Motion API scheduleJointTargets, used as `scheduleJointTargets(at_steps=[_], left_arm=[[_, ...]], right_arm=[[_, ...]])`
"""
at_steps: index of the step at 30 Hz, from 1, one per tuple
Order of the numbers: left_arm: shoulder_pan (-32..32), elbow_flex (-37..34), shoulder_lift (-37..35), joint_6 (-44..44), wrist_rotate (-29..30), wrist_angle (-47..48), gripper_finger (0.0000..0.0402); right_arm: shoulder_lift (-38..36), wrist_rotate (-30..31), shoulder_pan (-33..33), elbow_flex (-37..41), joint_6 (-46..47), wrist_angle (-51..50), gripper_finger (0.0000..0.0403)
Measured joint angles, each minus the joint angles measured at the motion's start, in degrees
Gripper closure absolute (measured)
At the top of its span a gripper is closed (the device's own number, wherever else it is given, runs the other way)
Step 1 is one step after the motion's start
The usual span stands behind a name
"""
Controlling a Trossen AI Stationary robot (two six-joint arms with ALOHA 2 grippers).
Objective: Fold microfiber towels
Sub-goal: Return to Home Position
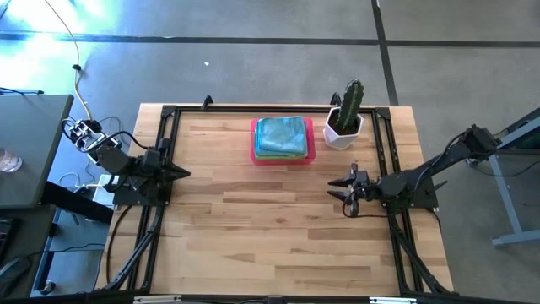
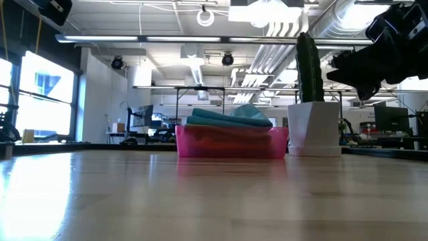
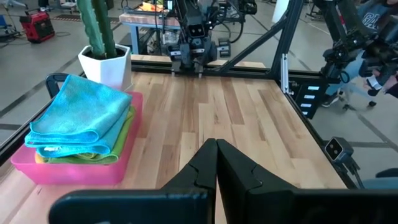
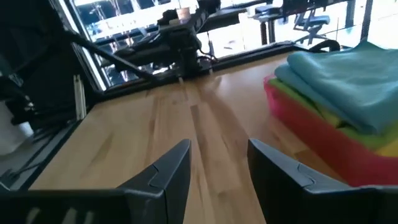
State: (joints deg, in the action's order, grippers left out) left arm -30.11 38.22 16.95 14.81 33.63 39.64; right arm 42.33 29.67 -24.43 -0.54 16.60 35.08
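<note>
Lying folded, blue-topped microfiber towels (image 1: 281, 137) in tray (image 1: 283, 161)

No legible text, labels, brand marks, numbers or signs appear on any surface in any of the four views.

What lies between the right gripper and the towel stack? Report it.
Only bare table and the pink tray's rim separate the right gripper from the towel stack, as the high view shows.
</note>
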Motion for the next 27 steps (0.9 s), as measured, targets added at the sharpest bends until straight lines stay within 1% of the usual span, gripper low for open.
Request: scheduleJointTargets(at_steps=[3, 6, 8, 10, 12, 17, 22, 27], left_arm=[[0.0, 0.0, 0.0, 0.0, 0.2, 0.0, 0.0401], [0.0, 0.0, 0.0, 0.0, -0.2, 0.0, 0.0401], [0.0, 0.0, 0.0, 0.0, -0.2, 0.0, 0.0401], [0.0, 0.0, 0.0, 0.0, 0.3, 0.0, 0.0401], [0.1, -0.7, 0.0, 0.0, 0.3, -1.3, 0.0401], [2.5, -7.2, -0.9, 0.0, 0.0, -9.1, 0.0401], [7.1, -11.9, -1.1, 0.0, 0.0, -9.8, 0.0401], [14.0, -16.9, -1.3, 0.0, -0.4, -9.6, 0.0401]], right_arm=[[0.0, -1.3, 0.0, 0.0, 2.0, -1.8, 0.0254], [0.0, -5.8, 0.0, 0.0, 5.0, -2.7, 0.0254], [0.0, -7.6, 0.0, 0.0, 8.2, -2.0, 0.0254], [0.0, -7.7, 0.0, 0.0, 11.1, -1.5, 0.0254], [0.0, -7.5, 0.0, 0.0, 12.1, -1.5, 0.0254], [0.0, -7.3, 0.0, 0.0, 8.6, -2.5, 0.0254], [0.0, -7.2, 0.0, 0.0, 4.0, -3.8, 0.0254], [0.0, -7.2, 0.0, 0.0, 2.6, -4.5, 0.0254]])
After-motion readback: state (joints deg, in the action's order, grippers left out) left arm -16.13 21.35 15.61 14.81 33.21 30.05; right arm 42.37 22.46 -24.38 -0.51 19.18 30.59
